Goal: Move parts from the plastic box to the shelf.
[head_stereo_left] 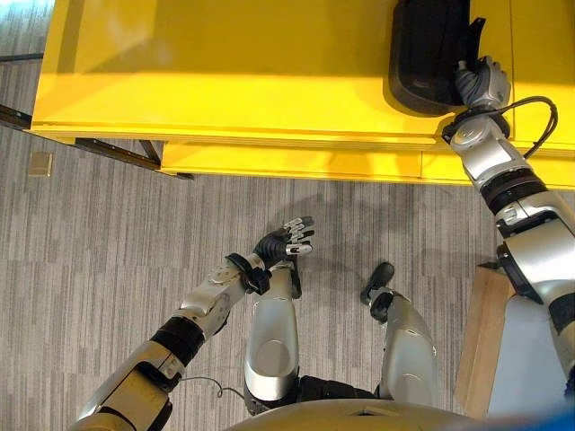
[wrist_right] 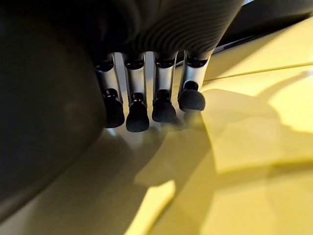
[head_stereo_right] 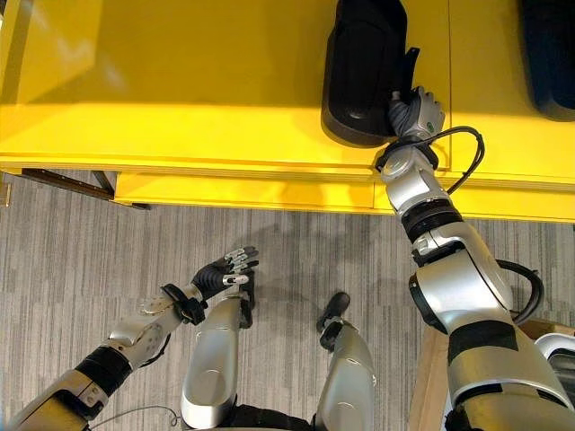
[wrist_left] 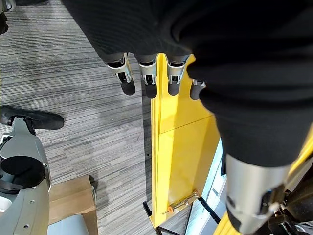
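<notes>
Right hand [head_stereo_right: 416,114] rests on yellow shelf [head_stereo_right: 180,81] beside black part [head_stereo_right: 362,67], fingers closed on its edge. Left hand [head_stereo_left: 286,241] loose over floor [head_stereo_left: 108,242], holding nothing.

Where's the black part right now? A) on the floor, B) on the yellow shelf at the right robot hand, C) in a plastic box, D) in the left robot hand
B: the black part lies on the yellow shelf with the right robot hand closed on its edge; the left robot hand hangs low over the carpet, holding nothing.

black part [head_stereo_right: 364,67], flat on yellow shelf [head_stereo_right: 180,81]
</notes>
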### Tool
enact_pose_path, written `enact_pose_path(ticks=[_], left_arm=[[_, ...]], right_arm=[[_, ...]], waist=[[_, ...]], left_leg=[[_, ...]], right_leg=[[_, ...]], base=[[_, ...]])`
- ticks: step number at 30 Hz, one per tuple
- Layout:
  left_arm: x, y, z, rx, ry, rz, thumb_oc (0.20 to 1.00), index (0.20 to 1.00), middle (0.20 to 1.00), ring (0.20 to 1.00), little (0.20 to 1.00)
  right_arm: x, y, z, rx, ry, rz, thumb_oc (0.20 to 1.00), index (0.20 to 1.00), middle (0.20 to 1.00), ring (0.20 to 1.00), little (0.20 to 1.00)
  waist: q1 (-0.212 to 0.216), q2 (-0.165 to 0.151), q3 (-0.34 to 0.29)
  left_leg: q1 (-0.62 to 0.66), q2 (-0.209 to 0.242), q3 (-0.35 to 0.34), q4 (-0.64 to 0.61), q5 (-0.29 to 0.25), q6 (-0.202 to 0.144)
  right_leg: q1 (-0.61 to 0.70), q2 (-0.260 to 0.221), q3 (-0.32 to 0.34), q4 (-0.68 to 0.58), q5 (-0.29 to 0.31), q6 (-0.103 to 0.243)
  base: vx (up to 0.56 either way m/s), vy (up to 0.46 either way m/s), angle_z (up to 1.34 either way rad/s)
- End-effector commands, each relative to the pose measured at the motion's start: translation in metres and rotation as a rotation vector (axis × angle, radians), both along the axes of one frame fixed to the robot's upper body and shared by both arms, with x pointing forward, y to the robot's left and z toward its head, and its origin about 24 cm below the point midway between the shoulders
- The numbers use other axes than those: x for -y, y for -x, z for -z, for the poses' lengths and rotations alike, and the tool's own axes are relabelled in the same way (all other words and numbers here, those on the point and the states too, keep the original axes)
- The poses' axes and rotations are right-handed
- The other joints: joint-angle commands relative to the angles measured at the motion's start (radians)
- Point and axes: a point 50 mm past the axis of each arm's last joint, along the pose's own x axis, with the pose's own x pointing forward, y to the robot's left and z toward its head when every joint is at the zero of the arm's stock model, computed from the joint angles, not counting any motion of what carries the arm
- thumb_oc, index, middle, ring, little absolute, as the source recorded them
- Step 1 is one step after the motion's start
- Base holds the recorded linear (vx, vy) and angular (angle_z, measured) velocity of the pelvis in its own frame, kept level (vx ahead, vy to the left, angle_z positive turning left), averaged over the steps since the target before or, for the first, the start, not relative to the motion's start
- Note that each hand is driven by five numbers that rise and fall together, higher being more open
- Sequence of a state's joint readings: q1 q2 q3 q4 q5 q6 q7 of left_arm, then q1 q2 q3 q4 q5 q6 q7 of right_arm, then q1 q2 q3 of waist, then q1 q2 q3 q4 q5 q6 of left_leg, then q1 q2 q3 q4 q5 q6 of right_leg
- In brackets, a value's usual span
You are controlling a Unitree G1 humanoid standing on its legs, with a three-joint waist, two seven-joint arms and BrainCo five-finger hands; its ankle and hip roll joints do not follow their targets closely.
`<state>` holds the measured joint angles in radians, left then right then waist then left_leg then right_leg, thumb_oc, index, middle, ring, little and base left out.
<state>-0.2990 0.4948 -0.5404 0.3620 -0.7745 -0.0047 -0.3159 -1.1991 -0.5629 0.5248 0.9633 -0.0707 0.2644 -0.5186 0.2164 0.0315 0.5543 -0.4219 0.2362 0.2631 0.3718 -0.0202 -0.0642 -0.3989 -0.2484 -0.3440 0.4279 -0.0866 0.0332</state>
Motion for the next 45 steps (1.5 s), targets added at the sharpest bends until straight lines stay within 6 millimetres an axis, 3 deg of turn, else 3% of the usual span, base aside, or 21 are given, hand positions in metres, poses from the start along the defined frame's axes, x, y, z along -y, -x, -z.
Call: enact_pose_path(ticks=[1,16,23,35,45], left_arm=[[0.018,0.008,-0.011,0.043,0.046,0.073,1.0,1.0,1.0,1.0,1.0],[0.009,0.015,-0.009,0.023,0.028,0.081,1.0,1.0,1.0,1.0,1.0],[0.004,0.017,-0.006,0.012,0.017,0.08,1.0,1.0,1.0,1.0,1.0],[-0.002,0.023,-0.001,-0.02,0.004,0.087,1.0,1.0,1.0,1.0,1.0],[-0.004,0.024,0.001,-0.037,-0.005,0.074,1.0,1.0,1.0,1.0,1.0]], right_arm=[[0.009,0.006,-0.058,0.16,0.138,0.067,0.2,0.2,0.2,0.2,0.2],[0.02,0.016,-0.1,0.229,0.347,0.172,0.2,0.2,0.2,0.2,0.2],[0.025,0.022,-0.118,0.258,0.36,0.218,0.2,0.2,0.2,0.2,0.2],[0.034,0.029,-0.134,0.292,0.329,0.263,0.2,0.2,0.2,0.2,0.2],[0.042,0.03,-0.127,0.289,0.259,0.307,0.2,0.2,0.2,0.2,0.2]], waist=[[0.031,0.033,-0.034],[0.049,0.026,-0.034],[0.053,0.017,-0.034],[0.055,0.014,-0.034],[0.062,0.029,-0.034]], left_leg=[[0.01,0.041,-0.024,-0.046,0.039,-0.033],[-0.027,0.048,-0.032,-0.04,0.04,-0.034],[-0.029,0.051,-0.033,-0.034,0.036,-0.034],[-0.028,0.053,-0.036,-0.02,0.027,-0.033],[-0.069,0.051,-0.05,0.008,0.021,-0.03]], right_leg=[[-0.032,-0.066,-0.003,0.141,-0.042,0.096],[-0.069,-0.059,-0.019,0.158,-0.044,0.088],[-0.069,-0.055,-0.025,0.164,-0.049,0.083],[-0.068,-0.053,-0.025,0.185,-0.062,0.077],[-0.105,-0.061,-0.032,0.239,-0.086,0.067]], base=[[0.0,0.0,0.0],[0.01,-0.015,0.0],[0.03,-0.019,0.04],[0.03,-0.006,0.0],[0.04,-0.024,0.04]])
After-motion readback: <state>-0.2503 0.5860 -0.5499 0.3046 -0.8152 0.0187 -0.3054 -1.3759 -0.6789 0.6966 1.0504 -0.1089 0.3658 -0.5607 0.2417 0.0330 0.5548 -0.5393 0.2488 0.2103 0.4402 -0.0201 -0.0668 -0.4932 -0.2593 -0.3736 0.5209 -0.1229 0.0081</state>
